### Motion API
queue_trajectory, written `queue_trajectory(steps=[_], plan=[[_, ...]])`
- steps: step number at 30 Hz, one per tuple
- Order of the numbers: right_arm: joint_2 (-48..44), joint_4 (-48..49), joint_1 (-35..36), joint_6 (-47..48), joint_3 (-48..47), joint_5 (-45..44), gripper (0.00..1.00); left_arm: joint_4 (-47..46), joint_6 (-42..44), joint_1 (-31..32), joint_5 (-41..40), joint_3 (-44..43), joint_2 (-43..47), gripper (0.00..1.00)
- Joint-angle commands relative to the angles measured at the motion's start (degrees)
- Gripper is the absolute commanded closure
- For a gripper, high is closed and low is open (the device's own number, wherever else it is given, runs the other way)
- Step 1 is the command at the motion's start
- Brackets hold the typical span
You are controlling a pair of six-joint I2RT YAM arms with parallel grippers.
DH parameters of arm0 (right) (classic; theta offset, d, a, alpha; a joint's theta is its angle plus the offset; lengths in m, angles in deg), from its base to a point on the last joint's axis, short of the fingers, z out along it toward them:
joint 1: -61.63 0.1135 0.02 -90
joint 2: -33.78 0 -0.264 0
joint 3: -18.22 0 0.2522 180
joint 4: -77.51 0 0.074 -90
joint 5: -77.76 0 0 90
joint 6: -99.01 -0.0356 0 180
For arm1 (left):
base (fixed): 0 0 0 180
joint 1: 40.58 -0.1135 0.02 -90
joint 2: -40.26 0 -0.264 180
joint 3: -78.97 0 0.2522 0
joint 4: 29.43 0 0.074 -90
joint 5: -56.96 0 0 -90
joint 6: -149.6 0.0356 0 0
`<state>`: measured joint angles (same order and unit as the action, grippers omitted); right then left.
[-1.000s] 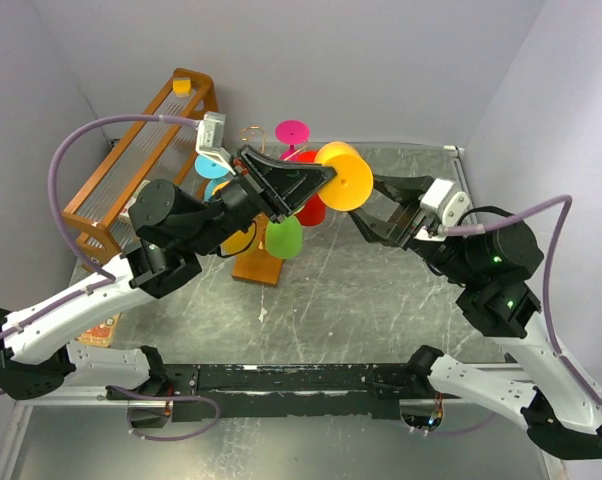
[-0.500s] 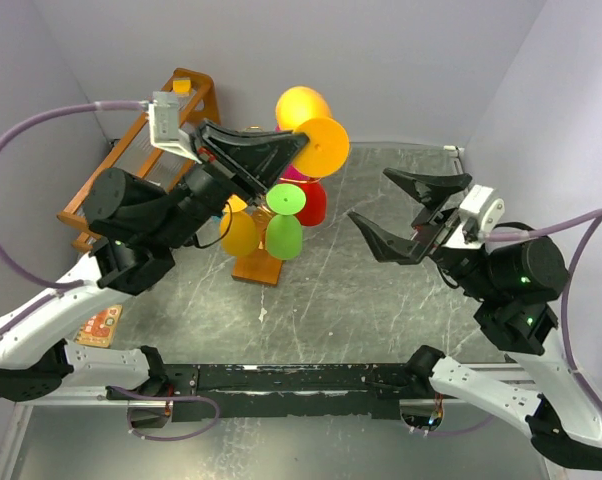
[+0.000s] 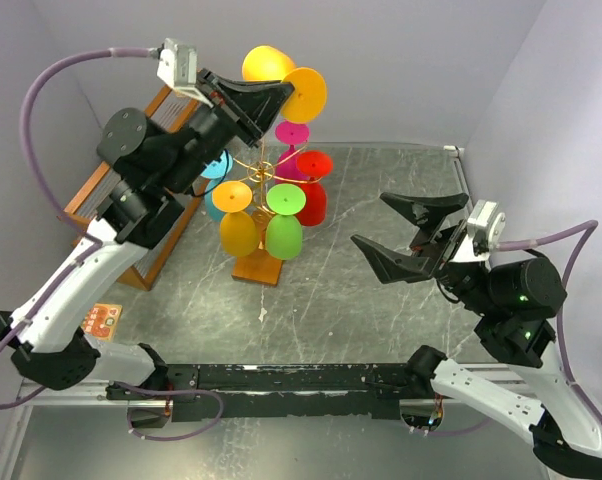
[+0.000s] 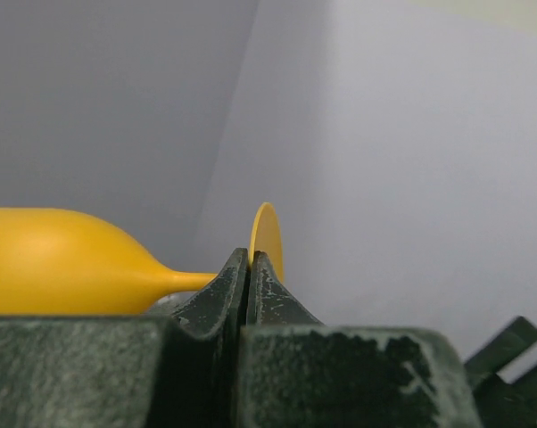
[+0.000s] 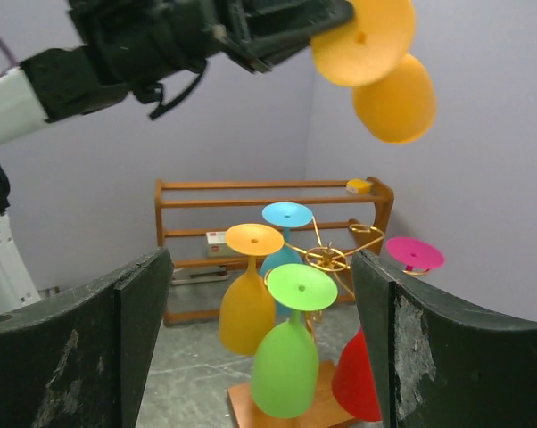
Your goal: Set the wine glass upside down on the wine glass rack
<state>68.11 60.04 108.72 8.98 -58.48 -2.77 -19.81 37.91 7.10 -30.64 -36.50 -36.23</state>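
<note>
My left gripper (image 3: 287,92) is shut on the stem of an orange-yellow wine glass (image 3: 265,62), right behind its round foot (image 3: 305,94). It holds the glass on its side, high above the wine glass rack (image 3: 258,167), a gold wire tree on a small wooden base (image 3: 257,267). The left wrist view shows the bowl (image 4: 63,263) left of the shut fingertips (image 4: 236,269). Blue, orange (image 3: 237,230), green (image 3: 283,234), red (image 3: 312,200) and magenta glasses hang upside down on the rack. My right gripper (image 3: 369,220) is open and empty, right of the rack.
A larger slanted orange wooden shelf rack (image 3: 109,190) stands along the left wall, behind the wire tree; a white box (image 5: 217,239) and a yellow block (image 5: 359,185) lie on it. A small card (image 3: 101,322) lies near the left arm's base. Walls close the back and sides.
My left arm has lifted the orange-yellow glass up and back, from beside the rack to high above it. My right gripper has drawn back to the right, open.
</note>
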Motion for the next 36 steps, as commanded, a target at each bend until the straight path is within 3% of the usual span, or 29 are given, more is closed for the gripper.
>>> queue_trajectory(steps=[1,12,26,36], plan=[[-2.65,2.63,0.11,-4.22,2.26,1.16,0.18,-0.16,-5.71,-6.15,7.68,-2.13,-1.94,0.93],[-4.29,5.08,0.11,-8.19,6.55,2.74,0.18,-0.40,-14.57,-16.93,7.97,-0.92,-4.36,0.93],[-1.49,4.85,0.11,-11.32,7.25,0.77,0.19,-1.54,-30.23,-31.46,12.73,8.46,-4.42,0.93],[0.22,4.94,0.12,-13.51,7.64,-0.74,0.20,-0.87,-36.61,-35.36,14.28,11.80,-6.37,0.93]])
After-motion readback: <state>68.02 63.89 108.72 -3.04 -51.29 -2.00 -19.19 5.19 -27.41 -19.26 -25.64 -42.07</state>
